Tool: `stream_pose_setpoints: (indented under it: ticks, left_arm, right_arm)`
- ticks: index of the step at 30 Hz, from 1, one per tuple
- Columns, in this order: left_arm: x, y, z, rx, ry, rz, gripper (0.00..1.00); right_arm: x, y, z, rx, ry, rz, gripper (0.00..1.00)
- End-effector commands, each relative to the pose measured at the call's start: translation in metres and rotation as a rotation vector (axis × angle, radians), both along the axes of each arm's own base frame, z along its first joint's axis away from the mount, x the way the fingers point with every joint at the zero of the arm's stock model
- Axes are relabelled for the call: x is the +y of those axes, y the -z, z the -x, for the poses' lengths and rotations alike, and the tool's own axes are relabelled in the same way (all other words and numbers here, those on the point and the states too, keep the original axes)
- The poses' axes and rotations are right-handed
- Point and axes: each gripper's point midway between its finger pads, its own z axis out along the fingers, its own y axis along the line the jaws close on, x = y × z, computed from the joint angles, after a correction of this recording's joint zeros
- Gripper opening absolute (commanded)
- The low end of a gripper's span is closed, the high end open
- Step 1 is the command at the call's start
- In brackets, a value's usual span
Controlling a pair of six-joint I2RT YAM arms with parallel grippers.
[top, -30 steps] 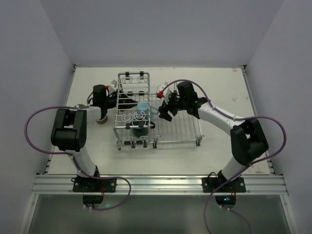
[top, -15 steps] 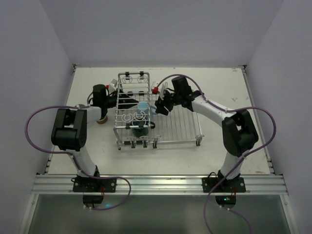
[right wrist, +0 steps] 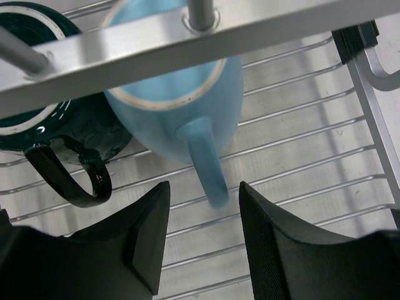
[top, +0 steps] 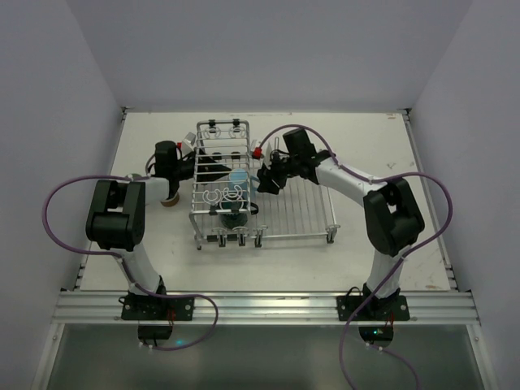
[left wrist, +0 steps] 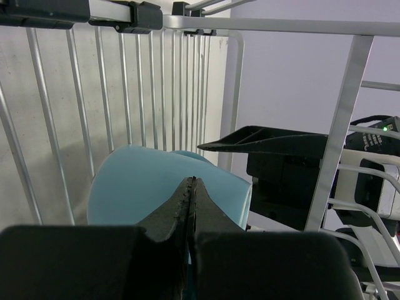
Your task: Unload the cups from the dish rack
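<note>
Blue mug [right wrist: 181, 94] pickup in hand: right gripper [right wrist: 203, 194] parted astride its 6 o'clock handle [right wrist: 206, 162], likely needing closure; left gripper [left wrist: 189, 187] clenched, empty.

The dish rack [right wrist: 125, 40] is shiny metal; light-blue mug [right wrist: 187, 106] smooth, matt; dark teal cup [right wrist: 87, 137] glossy; right gripper [right wrist: 203, 209] matt black plastic.

The dish rack [top: 302, 213] stands on the table [top: 370, 146] — left hand [top: 213, 171] extending into its raised section, right hand [top: 265, 180] opposite, the light-blue mug [top: 238, 177] between them.
</note>
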Motion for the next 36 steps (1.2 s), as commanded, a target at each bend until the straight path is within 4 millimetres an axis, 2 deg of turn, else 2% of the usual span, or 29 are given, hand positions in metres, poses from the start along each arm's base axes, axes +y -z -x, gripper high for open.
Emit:
stream_pose_setpoints:
  ticks: [1,13,20,23,24,25,30,36]
  left_arm:
    - [-0.006,-0.013,-0.002,-0.049,0.03,0.027,0.0]
    - [-0.007,-0.015,-0.002,-0.053,0.037,0.033,0.0]
    - [-0.007,-0.016,-0.003,-0.053,0.039,0.042,0.0]
    - [-0.007,-0.017,-0.003,-0.055,0.04,0.042,0.0]
    - [-0.007,-0.016,-0.003,-0.051,0.04,0.043,0.0]
    - [-0.007,-0.016,-0.004,-0.052,0.038,0.043,0.0]
    - [-0.007,-0.017,-0.004,-0.054,0.038,0.043,0.0]
    - [-0.007,-0.017,-0.007,-0.053,0.036,0.04,0.0]
  right_arm:
    - [0.018,-0.021,-0.002,-0.037,-0.061,-0.065,0.5]
    - [0.027,-0.022,-0.004,-0.015,-0.088,-0.08,0.38]
    - [0.028,-0.019,0.0,0.007,-0.109,-0.08,0.18]
    - [0.026,-0.014,0.001,0.019,-0.11,-0.068,0.13]
    - [0.026,-0.014,0.001,0.021,-0.112,-0.067,0.03]
    - [0.026,-0.012,0.002,0.03,-0.111,-0.062,0.0]
    - [0.022,-0.01,0.007,0.039,-0.1,-0.059,0.0]
    - [0.015,-0.022,0.01,0.011,-0.053,-0.062,0.0]
